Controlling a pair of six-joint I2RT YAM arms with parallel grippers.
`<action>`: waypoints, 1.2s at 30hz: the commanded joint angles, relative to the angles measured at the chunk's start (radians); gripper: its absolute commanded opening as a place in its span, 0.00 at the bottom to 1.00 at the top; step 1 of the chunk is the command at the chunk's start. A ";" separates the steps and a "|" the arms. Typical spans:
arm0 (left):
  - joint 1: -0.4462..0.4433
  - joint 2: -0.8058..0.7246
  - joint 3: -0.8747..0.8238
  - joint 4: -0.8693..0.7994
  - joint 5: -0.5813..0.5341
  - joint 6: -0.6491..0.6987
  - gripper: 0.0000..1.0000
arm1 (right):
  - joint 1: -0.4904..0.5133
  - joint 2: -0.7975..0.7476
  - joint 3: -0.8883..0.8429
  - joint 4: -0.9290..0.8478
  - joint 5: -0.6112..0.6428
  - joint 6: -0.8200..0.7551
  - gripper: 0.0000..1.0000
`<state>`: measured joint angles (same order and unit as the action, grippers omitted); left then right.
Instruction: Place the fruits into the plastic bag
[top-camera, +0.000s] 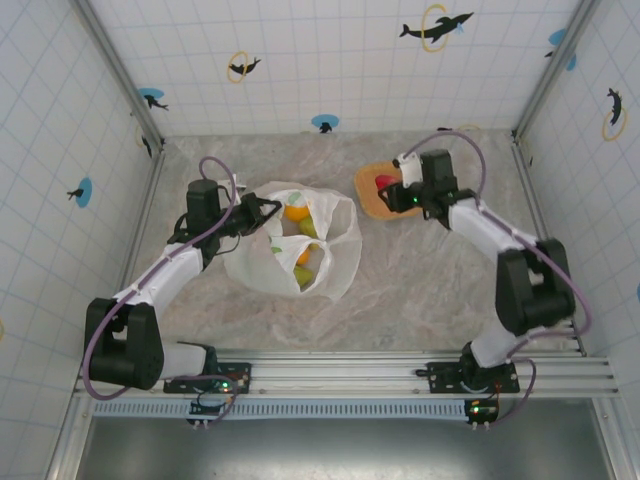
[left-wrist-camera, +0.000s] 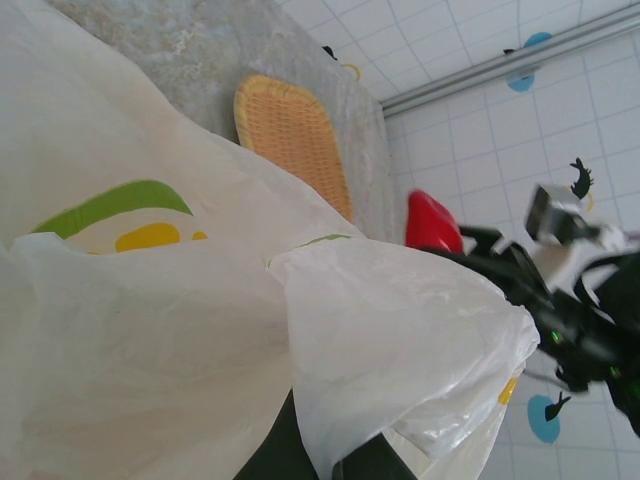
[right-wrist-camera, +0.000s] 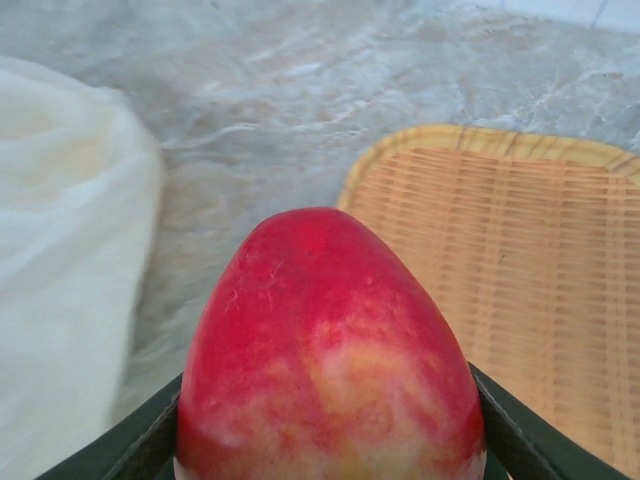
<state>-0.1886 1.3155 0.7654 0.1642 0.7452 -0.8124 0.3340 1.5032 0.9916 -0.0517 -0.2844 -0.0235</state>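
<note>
The right gripper (top-camera: 393, 190) is clamped on a red mango (right-wrist-camera: 325, 330), with a finger (right-wrist-camera: 140, 450) pressed to each side. In the right wrist view the mango's long way runs 6 to 12 o'clock, thin end at 12, near the tray (right-wrist-camera: 540, 250). The left gripper (top-camera: 266, 212) is pinched shut on the bag (top-camera: 250, 268) at its 9 o'clock rim.

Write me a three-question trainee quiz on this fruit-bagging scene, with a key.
1. True or false: the right gripper is holding a red fruit.
2. What does the left gripper pinch? A a banana; B the plastic bag; C a spoon.
3. Name the colour of the bagged fruit nearest that left gripper.
Key: 1 true; 2 B; 3 orange.
</note>
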 joint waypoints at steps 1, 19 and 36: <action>0.010 -0.007 0.008 0.001 0.013 -0.002 0.00 | 0.059 -0.136 -0.130 0.068 -0.036 0.071 0.57; 0.011 -0.004 0.006 0.003 0.010 -0.007 0.00 | 0.391 -0.275 -0.378 0.120 -0.027 0.036 0.57; -0.006 -0.037 -0.005 0.066 0.061 -0.028 0.00 | 0.566 0.168 -0.153 0.696 0.145 0.266 0.58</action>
<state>-0.1890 1.3083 0.7650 0.1856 0.7765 -0.8219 0.8936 1.6291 0.7887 0.4965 -0.1745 0.1726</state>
